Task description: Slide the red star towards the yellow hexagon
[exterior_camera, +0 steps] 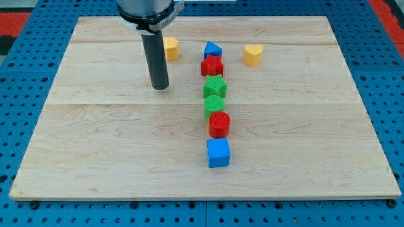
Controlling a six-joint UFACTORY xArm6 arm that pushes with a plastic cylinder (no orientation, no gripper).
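The red star (212, 66) lies near the view's top centre, between a blue triangle (213, 49) above it and a green star (214, 87) below it. The yellow hexagon (170, 48) sits to the star's left, partly hidden behind my rod. My tip (160, 86) rests on the board, below the yellow hexagon and left of the red star, touching neither block.
A yellow heart (253, 55) lies at the view's top right. Below the green star stand a green block (214, 105), a red cylinder (219, 125) and a blue cube (218, 153) in a column. The wooden board (95, 139) has blue pegboard around it.
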